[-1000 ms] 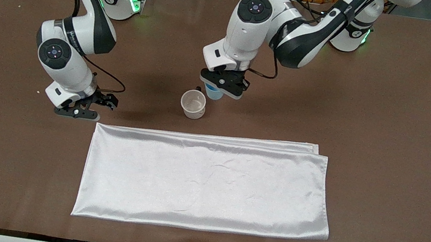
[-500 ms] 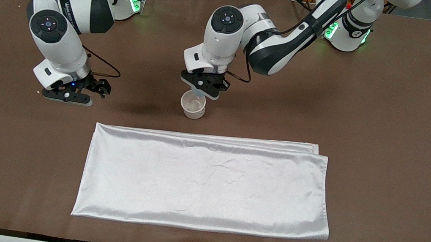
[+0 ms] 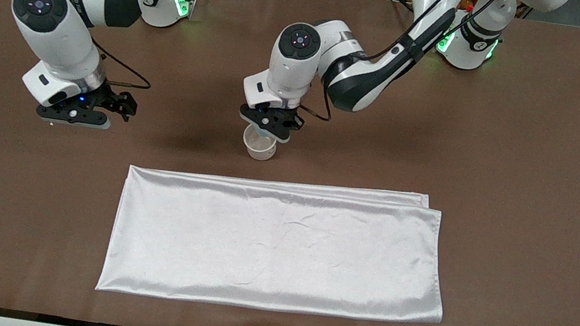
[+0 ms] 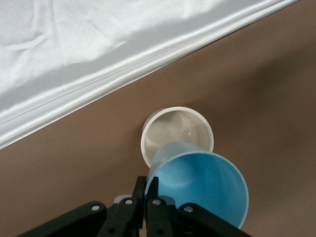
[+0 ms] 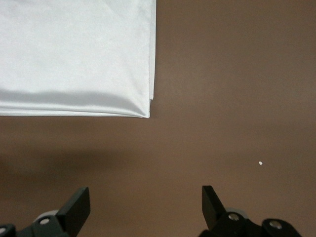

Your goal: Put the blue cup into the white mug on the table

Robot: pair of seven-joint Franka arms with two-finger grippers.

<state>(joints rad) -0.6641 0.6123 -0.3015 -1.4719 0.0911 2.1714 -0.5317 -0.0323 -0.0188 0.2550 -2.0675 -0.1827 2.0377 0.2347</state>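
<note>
Right gripper (image 3: 75, 115) first: fingers (image 5: 74, 207) spread wide, nothing between them, held high over bare table (image 3: 497, 159) at about nine o'clock of the white mug (image 3: 259, 148).

Left gripper (image 3: 268, 124) next: fingers (image 4: 140, 195) pinched shut on the wall of the blue cup (image 4: 197, 187), one inside the rim and one outside. Blue cup in the air right over the mug's mouth, its base overlapping the mug's rim in the left wrist view. Cannot tell whether the base is past the rim yet.

Step in hand, by the look of it: lowering the cup into the mug.
- Centre the cup's base on the mug's opening before going down. It looks a little off toward one edge, and a base that catches the rim could tip or shove the mug.
- Hold the cup upright and descend slowly; little clearance likely, with the cup only slightly narrower.
- Open the fingers only once the cup sits in the mug, then lift straight up so the inner finger does not drag the cup out.

Containers: white mug upright on the table, off-white inside, nothing in it. Blue cup mouth up, also empty.

White cloth (image 3: 277, 247) flat on the table at six o'clock of the mug, apart from it — no part in this step.
</note>
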